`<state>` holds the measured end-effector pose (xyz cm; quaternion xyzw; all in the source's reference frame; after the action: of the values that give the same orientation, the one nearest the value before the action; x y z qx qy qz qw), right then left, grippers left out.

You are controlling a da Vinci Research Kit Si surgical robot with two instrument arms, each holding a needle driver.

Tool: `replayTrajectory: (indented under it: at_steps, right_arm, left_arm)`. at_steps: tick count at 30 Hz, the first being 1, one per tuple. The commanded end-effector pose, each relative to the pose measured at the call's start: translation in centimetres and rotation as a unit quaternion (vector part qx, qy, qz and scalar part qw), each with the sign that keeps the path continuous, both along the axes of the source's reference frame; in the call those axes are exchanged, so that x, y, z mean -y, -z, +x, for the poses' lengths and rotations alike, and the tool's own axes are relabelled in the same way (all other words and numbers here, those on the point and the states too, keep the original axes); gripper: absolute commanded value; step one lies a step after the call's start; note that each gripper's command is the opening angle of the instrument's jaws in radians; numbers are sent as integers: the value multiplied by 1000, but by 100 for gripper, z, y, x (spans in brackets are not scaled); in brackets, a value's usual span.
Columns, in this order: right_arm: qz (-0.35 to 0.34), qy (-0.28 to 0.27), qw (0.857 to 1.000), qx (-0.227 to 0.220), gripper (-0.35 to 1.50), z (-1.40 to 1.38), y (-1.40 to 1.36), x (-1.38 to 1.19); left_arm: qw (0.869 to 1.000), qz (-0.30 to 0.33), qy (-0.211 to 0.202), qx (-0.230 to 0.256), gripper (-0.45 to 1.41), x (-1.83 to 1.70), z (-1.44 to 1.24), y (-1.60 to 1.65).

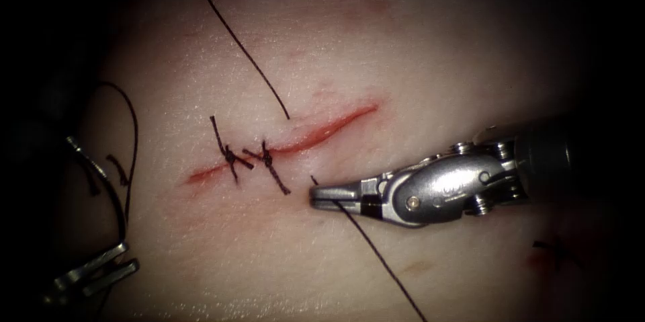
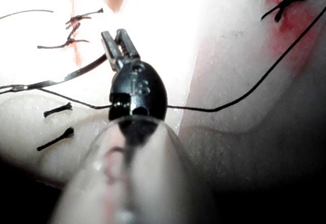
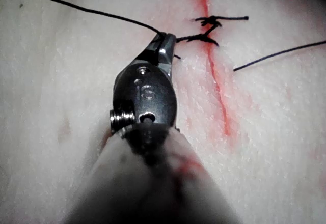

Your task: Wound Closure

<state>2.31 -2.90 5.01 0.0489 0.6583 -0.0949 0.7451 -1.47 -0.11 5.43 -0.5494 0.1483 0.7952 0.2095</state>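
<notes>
Right pincer (image 1: pixel 321 195) closed on thread (image 1: pixel 376 255)

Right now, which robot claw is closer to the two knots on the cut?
Right. The right claw sits just right of the knots, below the cut, shut on the thread. The left claw holds the needle, far left at the tissue's edge.

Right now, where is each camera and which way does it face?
Endoscope: above and in front, facing the cut; left tool and right tool show.
Left wrist: down its shaft at the left tool holding the needle's end, outside the tissue.
Right wrist: down its shaft at the right tool gripping thread.
All share the stitches.
</notes>
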Motion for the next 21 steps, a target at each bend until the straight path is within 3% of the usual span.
replayTrajectory:
  at_steps: [1, 7, 21]
  right_arm:
    - [-1, 11, 1000, -1, -35, 3, 5, 18]
    - [4, 45, 999, 3, -35, -1, 26, 51]
    - [11, 111, 993, 34, -35, -10, 61, 96]
  left_arm:
    - [1000, 0, 0, 0, -45, 1, -5, -6]
    - [1000, 0, 0, 0, -45, 1, -6, -5]
    - [1000, 1, 0, -1, -45, 1, -7, -5]
